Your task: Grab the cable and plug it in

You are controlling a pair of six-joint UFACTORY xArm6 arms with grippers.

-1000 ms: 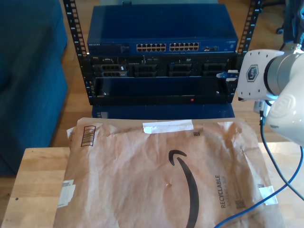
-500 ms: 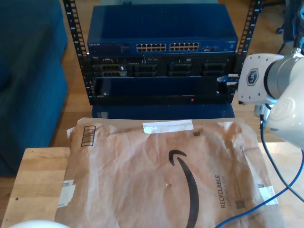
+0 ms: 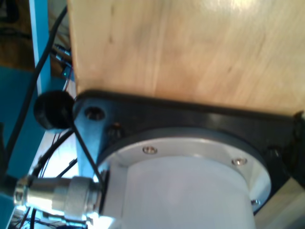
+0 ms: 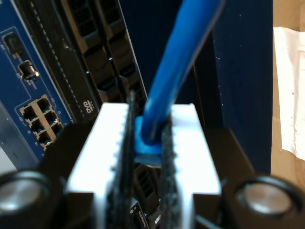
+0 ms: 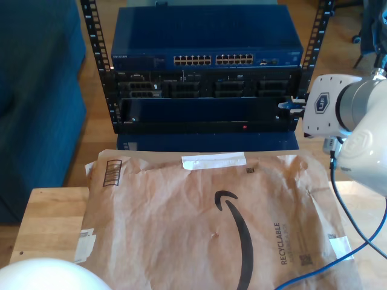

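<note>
The second gripper (image 4: 145,143) is clamped on the blue boot of the cable (image 4: 178,67), its two ribbed pads (image 4: 125,157) pressed close on either side, so the plug end is held firm and aimed toward the rack gear ahead. Holding it by the boot, rather than further along the cord, probably keeps the connector stiff enough to be steered into a socket. In the exterior view the second arm (image 5: 338,112) sits at that view's right, level with the lower rack units, while the rest of the cable (image 5: 347,211) trails down from it across the corner of the paper mailer (image 5: 211,223) on the wooden table (image 5: 45,217).

The rack (image 5: 205,78) holds a blue network switch (image 5: 205,36) on top, its row of ports (image 5: 211,60) apparently empty, with dark server units (image 5: 205,87) beneath.

The first gripper's jaws cannot be judged; its camera faces a white arm base (image 3: 186,191) bolted on a black plate (image 3: 190,119) beside the wood.
</note>
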